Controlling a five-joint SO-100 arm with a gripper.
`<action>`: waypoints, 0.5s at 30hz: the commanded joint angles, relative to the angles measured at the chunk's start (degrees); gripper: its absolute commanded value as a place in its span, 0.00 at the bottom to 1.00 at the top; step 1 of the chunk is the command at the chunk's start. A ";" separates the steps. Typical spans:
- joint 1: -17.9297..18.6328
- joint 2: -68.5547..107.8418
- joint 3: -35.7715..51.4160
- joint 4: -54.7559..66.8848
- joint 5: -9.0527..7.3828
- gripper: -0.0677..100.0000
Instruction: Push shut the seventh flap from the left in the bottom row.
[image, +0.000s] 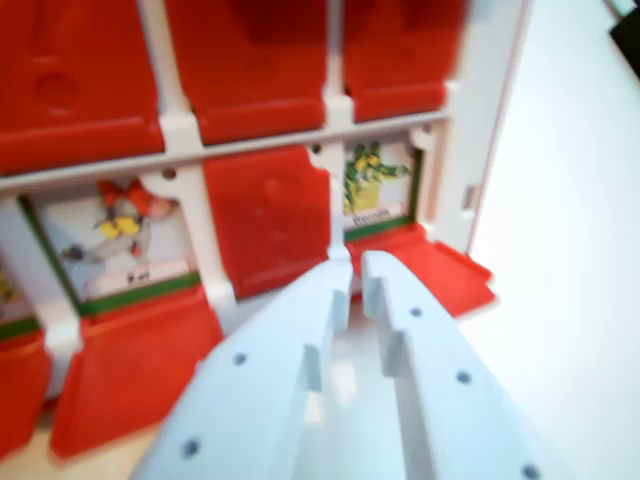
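Note:
A white board (480, 120) with red flaps fills the wrist view. In its lower row one red flap (268, 218) stands shut in the middle. To the wrist view's right of it a flap (440, 268) lies open and flat, showing a picture of yellow flowers (372, 180). To the wrist view's left another open flap (135, 365) lies below a picture of a red and yellow figure (125, 225). My pale blue gripper (356, 265) sits low in front of the board, fingertips almost together with nothing between them, at the lower edge of the shut flap beside the flower cell.
The upper row shows three shut red flaps (262, 65). A white tabletop (570, 300) spreads to the wrist view's right of the board. A dark object (630, 30) sits at the top right corner.

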 joint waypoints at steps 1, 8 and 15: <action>-0.35 19.86 5.01 5.19 0.62 0.02; -1.93 49.48 18.81 19.60 0.35 0.02; -5.27 75.50 26.46 38.67 1.67 0.02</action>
